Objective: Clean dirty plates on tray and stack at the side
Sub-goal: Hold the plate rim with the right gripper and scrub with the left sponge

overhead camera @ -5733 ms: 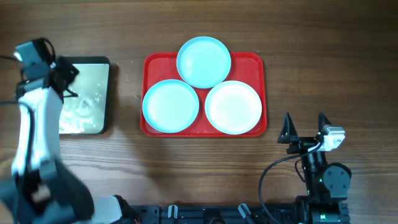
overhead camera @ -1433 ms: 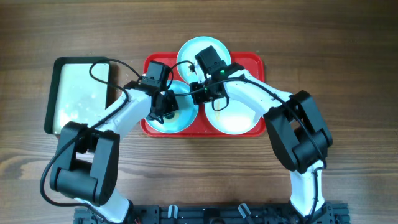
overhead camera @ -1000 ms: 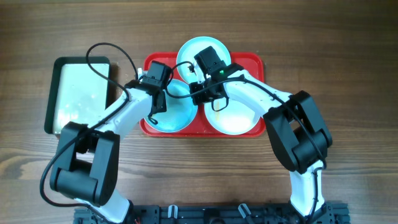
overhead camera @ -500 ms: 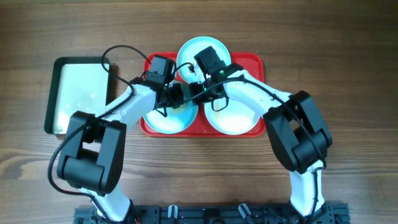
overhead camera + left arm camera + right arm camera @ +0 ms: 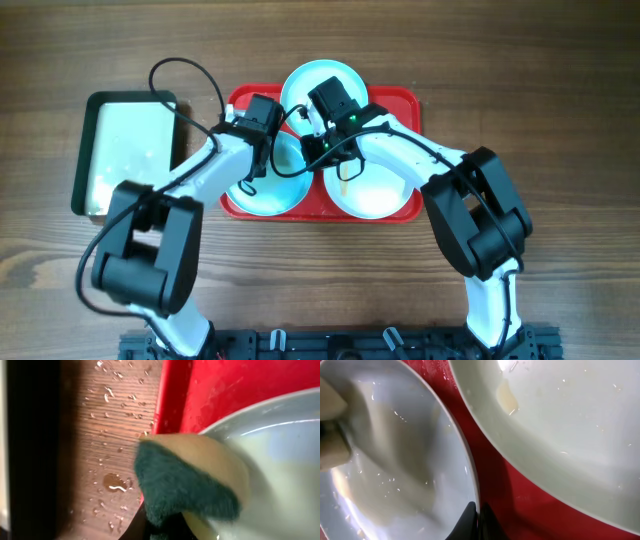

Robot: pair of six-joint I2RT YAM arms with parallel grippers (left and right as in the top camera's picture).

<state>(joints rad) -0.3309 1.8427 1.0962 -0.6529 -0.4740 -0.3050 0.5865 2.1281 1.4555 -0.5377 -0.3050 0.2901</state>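
**Overhead:** A large flat red plastic tray (image 5: 410, 100) lies mid-table on a brown wooden table (image 5: 560, 90). It carries three round, shallow, raised-rim plates: a near-left pale aqua-blue plate (image 5: 270, 190), a far pale aqua-blue plate (image 5: 305, 80) and a white plate (image 5: 375, 197). A smaller black-rimmed tray with a white lining (image 5: 125, 140) sits well apart to the left. Both arms reach over the red tray. The left gripper (image 5: 252, 160) is at the near-left plate's left edge and the right gripper (image 5: 318, 160) is at its right edge, between that plate and the white one.

**Left wrist:** The left gripper is clenched on a green-and-yellow sponge (image 5: 185, 485), which is pressed against the rim of the near-left pale aqua-blue plate (image 5: 280, 470). This is just inside the red tray's (image 5: 210, 390) raised edge. Water droplets dot the wooden table (image 5: 110, 420) beside it.

**Right wrist:** The right gripper (image 5: 477, 517) has its two dark fingertips pinched together on the rim of the near-left pale aqua-blue plate (image 5: 395, 470), whose wet surface glistens. A strip of red tray (image 5: 495, 480) separates it from the white plate (image 5: 580, 425), which shows droplets and a yellowish smear (image 5: 506, 395) near its rim. The sponge (image 5: 330, 435) touches the aqua plate at the frame's left edge.
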